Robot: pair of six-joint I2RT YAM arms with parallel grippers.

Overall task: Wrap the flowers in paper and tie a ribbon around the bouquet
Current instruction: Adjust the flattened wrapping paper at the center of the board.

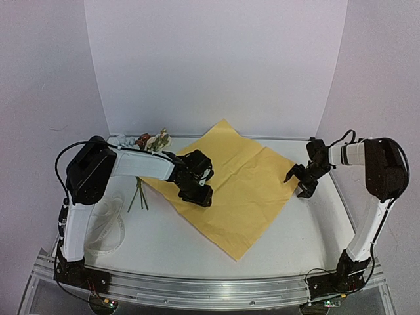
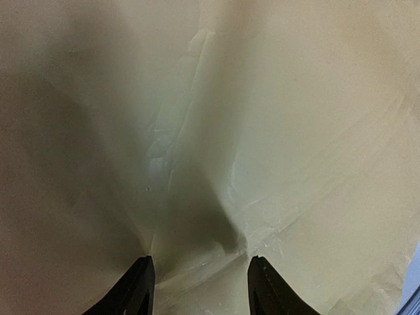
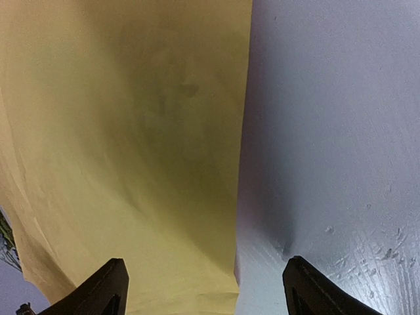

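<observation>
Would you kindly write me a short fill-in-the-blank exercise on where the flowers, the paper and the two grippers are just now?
1. The flowers lie partly under the ___ arm.
2. Beyond the left gripper, its wrist view shows only the ___.
3. In the right wrist view, the paper's edge runs between the open right gripper's fingers, with bare table on the picture's ___ side.

Missing words: left; paper; right.

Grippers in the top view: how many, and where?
2. The left gripper hangs over the left part of the paper; the right gripper straddles its right edge, near the corner. None appears hidden.
</observation>
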